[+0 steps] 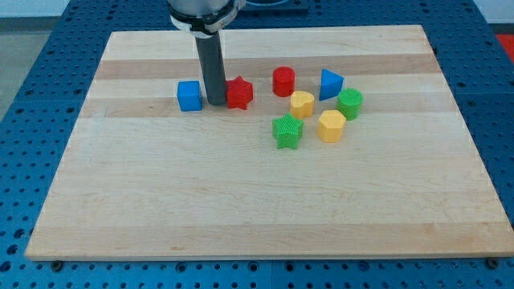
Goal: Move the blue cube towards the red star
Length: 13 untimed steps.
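Observation:
The blue cube sits on the wooden board left of centre near the view's top. The red star lies a short way to its right. My dark rod comes down from the view's top, and my tip rests on the board in the gap between the two blocks, close against the red star's left side and a little right of the blue cube.
To the right of the star is a cluster: a red cylinder, a blue triangular block, a yellow heart-like block, a green cylinder, a yellow hexagon and a green star.

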Motion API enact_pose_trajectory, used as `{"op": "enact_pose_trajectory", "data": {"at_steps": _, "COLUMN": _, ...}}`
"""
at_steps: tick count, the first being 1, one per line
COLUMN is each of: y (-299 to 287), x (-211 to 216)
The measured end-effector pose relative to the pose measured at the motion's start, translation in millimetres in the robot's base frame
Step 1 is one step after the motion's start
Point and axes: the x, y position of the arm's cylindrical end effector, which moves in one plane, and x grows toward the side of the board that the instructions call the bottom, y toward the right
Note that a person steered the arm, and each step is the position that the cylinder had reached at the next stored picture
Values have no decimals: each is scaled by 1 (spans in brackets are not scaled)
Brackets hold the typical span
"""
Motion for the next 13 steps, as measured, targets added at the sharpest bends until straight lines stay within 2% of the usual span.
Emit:
{"op": "enact_pose_trajectory", "data": {"at_steps": 2, "y": 32, "x": 7}}
{"op": "enact_pose_trajectory", "data": {"at_steps": 3, "y": 29, "x": 10}}
{"op": "enact_pose_trajectory", "data": {"at_steps": 5, "y": -39, "x": 35}}
{"op": "enact_pose_trajectory", "data": {"at_steps": 7, "y": -127, "x": 36}}
{"op": "enact_pose_trajectory", "data": {"at_steps": 8, "y": -138, "x": 14}}
{"op": "enact_pose_trajectory", "data": {"at_steps": 11, "y": -93, "x": -30}}
{"op": "enact_pose_trajectory", "data": {"at_steps": 13, "y": -72, "x": -12}}
